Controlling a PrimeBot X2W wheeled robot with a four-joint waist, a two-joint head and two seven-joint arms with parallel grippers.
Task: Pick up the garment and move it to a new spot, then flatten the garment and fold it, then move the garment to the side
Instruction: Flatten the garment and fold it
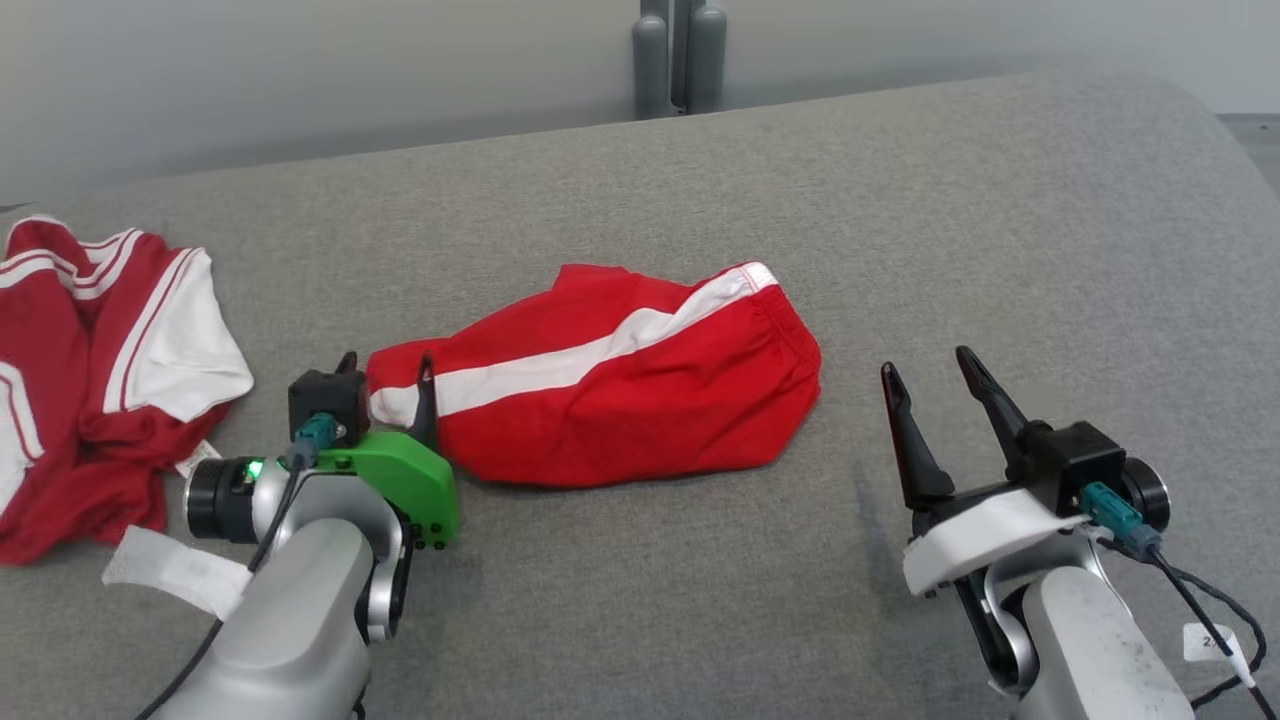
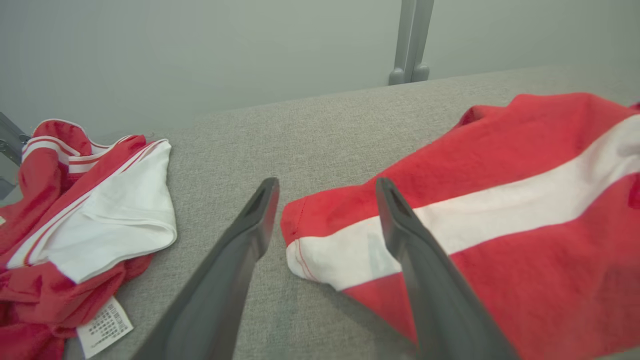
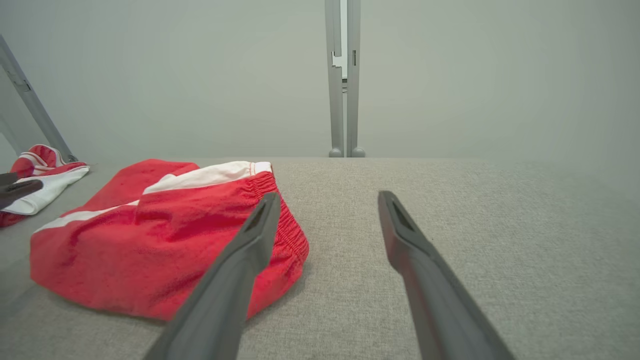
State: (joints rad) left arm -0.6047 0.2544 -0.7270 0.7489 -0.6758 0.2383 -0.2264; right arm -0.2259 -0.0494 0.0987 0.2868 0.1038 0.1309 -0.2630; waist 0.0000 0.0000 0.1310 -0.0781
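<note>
Red shorts (image 1: pixel 620 390) lie mid-counter (image 1: pixel 1000 200), soft and limp; I'd pinch the elastic waistband (image 1: pixel 795 350) at right. Left end effector (image 1: pixel 387 365) gapes astride the leg hem (image 2: pixel 300 245); right end effector (image 1: pixel 926 360) open, empty.

This looks like a bare test room or lab rather than a home. The counter (image 1: pixel 1000 200) is a broad slab with rounded corners, covered in plain grey cloth, and it runs ahead of both pairs of jaws to a blank pale wall (image 3: pixel 500 75). Straight beyond the right jaws a grey metal post (image 3: pixel 334 125) of two uprights stands at the counter's far edge. A slanted metal strut (image 3: pixel 34 100) leans far off to their left. Red shorts (image 1: pixel 620 400) lie between the two pairs of jaws, and a crumpled red and white top (image 1: pixel 100 350) lies left of the left jaws.
</note>
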